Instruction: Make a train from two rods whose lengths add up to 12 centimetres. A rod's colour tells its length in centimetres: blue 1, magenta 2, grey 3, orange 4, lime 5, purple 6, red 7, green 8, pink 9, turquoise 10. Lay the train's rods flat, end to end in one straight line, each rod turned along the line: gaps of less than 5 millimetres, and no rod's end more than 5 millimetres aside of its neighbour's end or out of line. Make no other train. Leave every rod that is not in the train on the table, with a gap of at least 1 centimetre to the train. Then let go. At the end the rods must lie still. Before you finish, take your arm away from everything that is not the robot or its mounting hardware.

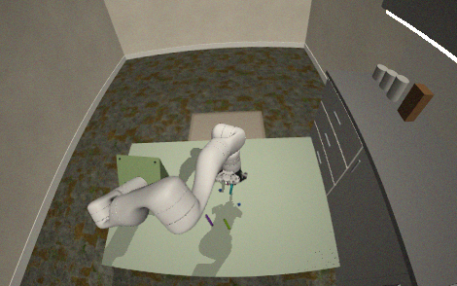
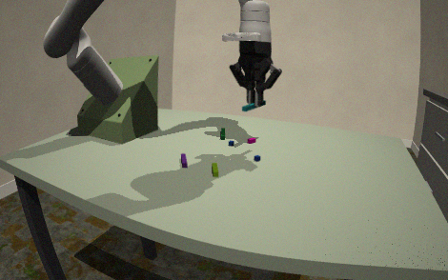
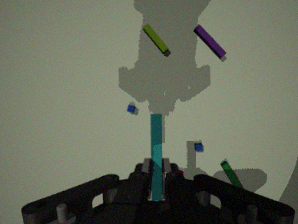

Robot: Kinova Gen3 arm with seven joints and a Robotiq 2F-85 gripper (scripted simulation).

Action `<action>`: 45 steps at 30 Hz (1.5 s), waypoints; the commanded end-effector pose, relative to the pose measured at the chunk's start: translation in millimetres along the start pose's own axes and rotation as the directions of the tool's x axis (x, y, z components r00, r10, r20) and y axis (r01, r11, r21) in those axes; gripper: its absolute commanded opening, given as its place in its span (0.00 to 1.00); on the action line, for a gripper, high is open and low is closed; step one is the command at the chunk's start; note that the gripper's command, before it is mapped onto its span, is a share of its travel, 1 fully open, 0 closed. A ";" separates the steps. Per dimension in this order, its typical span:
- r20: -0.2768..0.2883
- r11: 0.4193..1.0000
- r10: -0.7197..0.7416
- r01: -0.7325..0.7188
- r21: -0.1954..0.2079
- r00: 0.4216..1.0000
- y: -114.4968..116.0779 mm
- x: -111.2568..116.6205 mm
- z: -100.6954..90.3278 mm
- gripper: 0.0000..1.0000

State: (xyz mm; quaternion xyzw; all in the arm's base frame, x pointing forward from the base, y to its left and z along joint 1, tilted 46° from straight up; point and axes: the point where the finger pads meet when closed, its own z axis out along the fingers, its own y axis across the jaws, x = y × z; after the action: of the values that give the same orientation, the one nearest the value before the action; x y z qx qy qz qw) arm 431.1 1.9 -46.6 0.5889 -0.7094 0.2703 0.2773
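My gripper (image 2: 255, 103) (image 3: 156, 167) is shut on the turquoise rod (image 1: 231, 190) (image 2: 248, 108) (image 3: 156, 129), held level, high above the table. The magenta rod (image 2: 252, 140) lies flat on the table; in the wrist view the gripper hides most of it. One blue rod (image 1: 220, 190) (image 2: 231, 143) (image 3: 199, 147) lies between the magenta rod and the green rod (image 2: 222, 133) (image 3: 231, 174). The other blue rod (image 1: 238, 204) (image 2: 257, 158) (image 3: 131, 108) lies apart, nearer the exterior camera. No rods touch on the table.
The purple rod (image 1: 209, 220) (image 2: 184, 160) (image 3: 210, 42) and the lime rod (image 1: 227, 224) (image 2: 214, 170) (image 3: 156, 39) lie apart in the table's front half. The green arm stand (image 1: 137, 167) (image 2: 132, 86) is at the table's left. Arm shadows cross the table (image 1: 286, 195) (image 2: 333, 190).
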 end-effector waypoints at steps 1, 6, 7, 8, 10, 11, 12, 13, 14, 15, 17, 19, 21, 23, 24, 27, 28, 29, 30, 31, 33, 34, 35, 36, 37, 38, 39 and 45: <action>-0.008 0.996 0.092 -0.092 -0.002 0.996 6.6 -41.6 1.4 0.05; -0.009 0.970 0.243 -0.243 0.006 0.970 8.9 -88.5 2.8 0.05; -0.008 0.964 0.266 -0.266 0.008 0.964 9.4 -96.0 3.1 0.05; -0.008 0.958 0.286 -0.286 0.011 0.958 9.7 -102.3 3.5 0.05; -0.007 0.949 0.314 -0.314 0.014 0.950 10.5 -111.2 4.0 0.05; -0.007 0.947 0.322 -0.322 0.015 0.947 10.9 -113.8 4.2 0.05; -0.007 0.947 0.322 -0.322 0.015 0.947 10.9 -113.8 4.2 0.05; -0.007 0.947 0.322 -0.322 0.015 0.947 10.9 -113.8 4.2 0.05; -0.007 0.944 0.328 -0.328 0.014 0.944 10.9 -115.0 4.9 0.05; -0.008 0.943 0.333 -0.332 0.012 0.943 10.7 -115.1 5.6 0.05; -0.008 0.942 0.334 -0.334 0.011 0.942 10.6 -115.0 6.1 0.05; -0.008 0.942 0.334 -0.334 0.011 0.942 10.6 -114.9 6.1 0.05; -0.009 0.943 0.333 -0.333 0.011 0.943 11.1 -114.6 6.4 0.05; -0.009 0.943 0.333 -0.333 0.011 0.943 11.2 -114.6 6.4 0.05; -0.009 0.943 0.333 -0.333 0.011 0.943 11.2 -114.6 6.4 0.05; -0.009 0.943 0.333 -0.333 0.011 0.943 11.2 -114.6 6.5 0.05; -0.009 0.943 0.333 -0.333 0.011 0.943 11.2 -114.6 6.6 0.05; -0.009 0.943 0.333 -0.333 0.011 0.943 11.2 -114.6 6.6 0.05; -0.009 0.943 0.333 -0.333 0.011 0.943 11.2 -114.6 6.6 0.05; -0.010 0.943 0.333 -0.333 0.011 0.943 11.3 -114.5 6.9 0.05; -0.011 0.943 0.332 -0.332 0.011 0.943 11.7 -114.2 8.6 0.05; -0.011 0.943 0.332 -0.331 0.011 0.943 12.1 -114.0 9.9 0.05; -0.012 0.944 0.331 -0.330 0.011 0.944 12.5 -113.7 11.7 0.05; -0.013 0.944 0.330 -0.330 0.011 0.944 12.9 -113.4 13.9 0.05; -0.005 0.944 0.330 -0.330 0.009 0.944 12.5 -115.9 16.1 0.05; -0.001 0.944 0.330 -0.330 0.008 0.944 12.3 -117.3 18.7 0.05; -0.001 0.944 0.330 -0.330 0.008 0.944 12.3 -117.3 21.7 0.05; 0.000 0.944 0.329 -0.329 0.008 0.944 12.2 -117.2 45.3 0.05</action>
State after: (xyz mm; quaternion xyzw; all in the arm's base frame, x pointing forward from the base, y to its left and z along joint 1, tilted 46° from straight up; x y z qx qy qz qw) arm 436.3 63.0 -153.0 0.4660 -0.7956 0.3152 0.2246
